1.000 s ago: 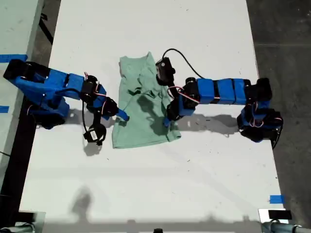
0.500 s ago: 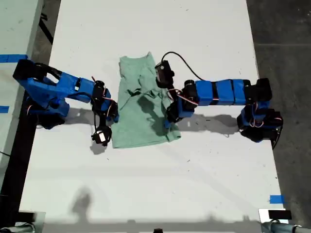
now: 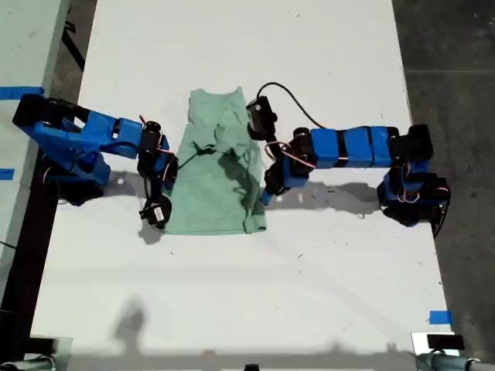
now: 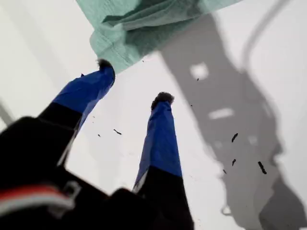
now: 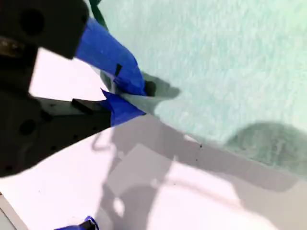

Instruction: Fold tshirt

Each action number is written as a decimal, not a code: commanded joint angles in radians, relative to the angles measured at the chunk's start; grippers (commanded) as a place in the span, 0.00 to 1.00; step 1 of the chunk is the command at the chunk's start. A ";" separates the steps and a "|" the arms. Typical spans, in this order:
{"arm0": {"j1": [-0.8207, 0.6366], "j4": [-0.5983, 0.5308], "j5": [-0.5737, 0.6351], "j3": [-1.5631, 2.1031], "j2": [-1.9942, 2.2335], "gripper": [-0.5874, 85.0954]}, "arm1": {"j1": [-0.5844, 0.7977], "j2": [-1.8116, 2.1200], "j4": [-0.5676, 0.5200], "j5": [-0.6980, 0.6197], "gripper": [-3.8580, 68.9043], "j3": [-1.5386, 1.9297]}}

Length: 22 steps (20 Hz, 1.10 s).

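The pale mint-green tshirt (image 3: 213,185) lies crumpled and partly folded on the white table (image 3: 309,294), between two blue arms. At the cloth's edge on the exterior view's left, my second gripper (image 3: 172,171) is shut on a pinch of the hem; its wrist view shows my second gripper (image 5: 144,93) clamping the tshirt (image 5: 216,57) at that edge. My first gripper (image 3: 265,193) sits at the shirt's other edge. In its wrist view my first gripper (image 4: 134,81) is open over bare table, one fingertip (image 4: 105,67) just short of a hemmed corner of the tshirt (image 4: 144,24).
A black cable (image 3: 286,97) loops from the first arm over the table beside the shirt. Blue tape marks (image 3: 441,317) sit near the table's edge at the exterior view's lower right. Dark floor (image 3: 456,77) borders the table at the exterior view's right, and another pale surface (image 3: 23,46) stands at its left.
My second gripper drew back toward the exterior view's left with the hem, spreading the shirt that way. The shirt's far edge slid away from the first gripper, which barely moved.
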 commanded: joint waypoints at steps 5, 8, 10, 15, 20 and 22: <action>-0.020 0.040 0.046 -0.416 -0.212 0.01 | -0.017 0.063 -0.028 0.000 0.33 -0.006; -0.049 0.046 0.091 -0.557 -0.391 0.01 | -0.018 0.063 -0.029 0.002 0.33 -0.006; -0.069 0.058 0.124 -0.649 -0.489 0.01 | -0.020 0.061 -0.029 0.002 0.33 -0.006; -0.100 0.147 0.156 -0.830 -0.650 0.25 | -0.021 0.061 -0.032 0.000 0.33 0.006; -0.075 0.267 0.133 -0.844 -0.555 0.36 | -0.014 0.064 -0.035 -0.009 0.33 0.014; -0.043 0.330 0.092 -0.827 -0.442 0.36 | -0.009 0.072 -0.023 -0.009 0.33 0.009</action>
